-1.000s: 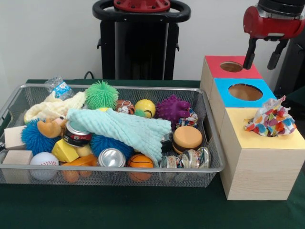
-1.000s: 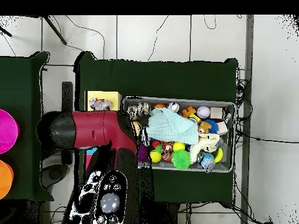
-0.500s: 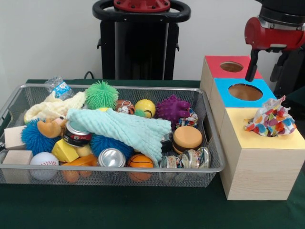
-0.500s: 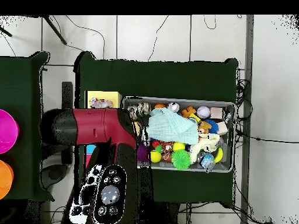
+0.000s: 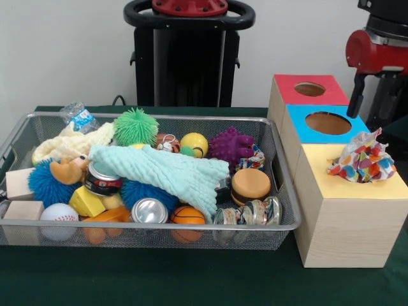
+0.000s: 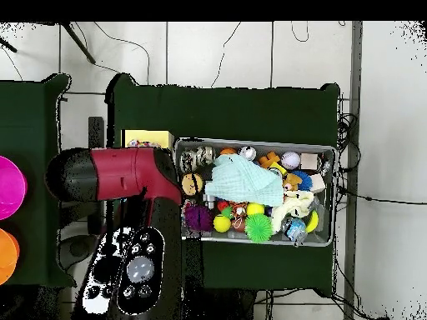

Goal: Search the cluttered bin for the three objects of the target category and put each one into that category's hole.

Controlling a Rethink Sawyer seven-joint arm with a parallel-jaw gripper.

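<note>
Gripper [image 5: 371, 95] sits at the far right of the front view, beside the blue-topped section of the box [image 5: 327, 123], off its right edge. One dark finger shows clearly, the other is lost against the dark background, so can't tell if it's spread or closed; nothing seen held. Red arm housing above it; in the overhead view the red and black arm [image 6: 125, 179] covers most of the box (gripper itself hidden under it there).

Wooden box [image 5: 344, 217] has three tops in a row: red w/ a round hole [image 5: 310, 88] at the back, blue w/ a larger hole [image 5: 327, 122] in the middle, yellow top [image 5: 357, 185] nearest the camera. A crumpled multicolour cloth [image 5: 361, 159] sits on the yellow top, over where its hole would be (hole not visible).

Wire-mesh bin [image 5: 146, 224] is just left of the box, on the green table cover [image 5: 191, 280]. A pale mint cloth [image 5: 169, 173] lies draped across the middle, over other items. Cream knitted cloth [image 5: 70, 143] at back left. Also in there: green spiky ball [image 5: 136, 127], purple spiky ball [image 5: 231, 145], yellow ball [image 5: 194, 144], blue fuzzy ball [image 5: 43, 185], baseball [image 5: 58, 217], mini basketball [image 5: 187, 215], toy burger [image 5: 250, 185], two cans [image 5: 149, 210], wooden blocks [image 5: 19, 183], a water bottle [image 5: 80, 117] at the back left corner.
</note>
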